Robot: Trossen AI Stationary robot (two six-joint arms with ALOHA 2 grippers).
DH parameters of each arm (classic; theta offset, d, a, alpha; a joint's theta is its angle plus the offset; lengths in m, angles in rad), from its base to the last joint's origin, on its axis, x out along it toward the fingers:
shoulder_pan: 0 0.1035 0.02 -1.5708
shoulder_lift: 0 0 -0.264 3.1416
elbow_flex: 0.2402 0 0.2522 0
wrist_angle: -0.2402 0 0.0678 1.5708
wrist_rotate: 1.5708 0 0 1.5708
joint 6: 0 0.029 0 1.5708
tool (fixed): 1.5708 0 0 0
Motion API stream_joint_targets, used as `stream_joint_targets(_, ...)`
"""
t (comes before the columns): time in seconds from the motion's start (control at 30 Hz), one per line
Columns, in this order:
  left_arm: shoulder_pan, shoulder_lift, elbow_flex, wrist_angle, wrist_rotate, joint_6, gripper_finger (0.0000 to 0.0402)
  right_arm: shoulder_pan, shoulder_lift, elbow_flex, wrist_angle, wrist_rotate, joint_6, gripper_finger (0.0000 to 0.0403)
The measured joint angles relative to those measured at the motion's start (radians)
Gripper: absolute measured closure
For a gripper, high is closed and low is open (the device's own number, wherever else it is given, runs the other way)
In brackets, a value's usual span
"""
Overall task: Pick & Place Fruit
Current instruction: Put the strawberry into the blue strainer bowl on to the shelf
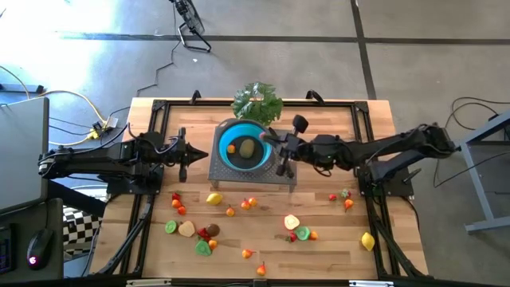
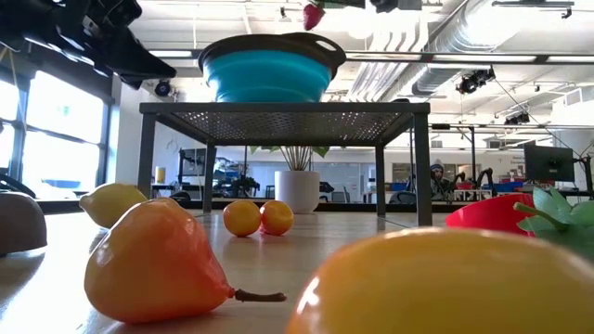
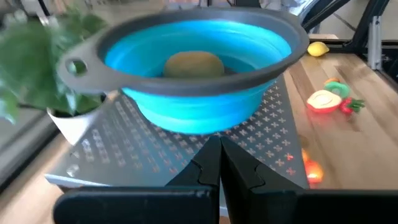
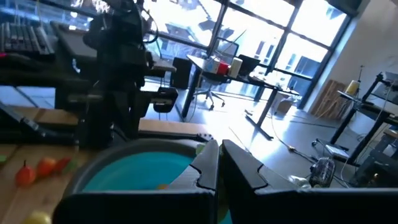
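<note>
A blue bowl (image 1: 243, 145) with a dark grey rim is seen on a perforated metal stand (image 1: 252, 171) near the far middle of the table (image 1: 335, 247), and two fruits lie inside it: a brown kiwi-like piece (image 1: 249, 148) and a small orange piece (image 1: 232, 147). The right gripper (image 1: 275, 139) is held over the bowl's right rim, its arm stretched in level from the right; in the low view a small red fruit (image 2: 314, 16) hangs from it just above the rim, and the fingers are closed about that piece. The left gripper (image 1: 185, 154) is held just left of the stand, its arm reaching in from the left, its fingers (image 3: 205, 168) pressed together on nothing. A leafy green bunch (image 1: 257, 101) stands just behind the bowl. The remaining fruits (image 1: 239, 209) are scattered on the table in front of the stand, among them a lemon (image 1: 213, 198) near the stand's front left corner and another lemon (image 1: 367, 241) well off to the front right.
</note>
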Motion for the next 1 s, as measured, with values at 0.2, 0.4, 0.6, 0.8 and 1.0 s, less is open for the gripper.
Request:
stream_joint_targets(0.2, 0.0, -0.001, 0.0, 0.096, -0.047, 0.024, 0.0402, -0.053, 0.045, 0.0, 0.072, -0.001, 0.015, 0.0399)
stream_joint_targets(0.4, 0.0, -0.014, 0.0, 0.088, -0.021, 0.036, 0.0402, -0.074, 0.046, 0.0, 0.072, -0.019, 0.038, 0.0399)
stream_joint_targets(0.6, 0.0, -0.117, 0.0, 0.063, -0.019, 0.119, 0.0402, -0.083, 0.046, 0.0, 0.073, -0.092, 0.116, 0.0399)
stream_joint_targets(0.8, 0.0, -0.272, 0.0, -0.089, -0.017, 0.106, 0.0402, -0.084, 0.051, 0.0, 0.029, -0.099, 0.192, 0.0399)
stream_joint_targets(1.0, 0.0, -0.359, 0.0, -0.164, -0.017, 0.092, 0.0402, -0.077, 0.051, 0.0, -0.008, -0.115, 0.264, 0.0398)
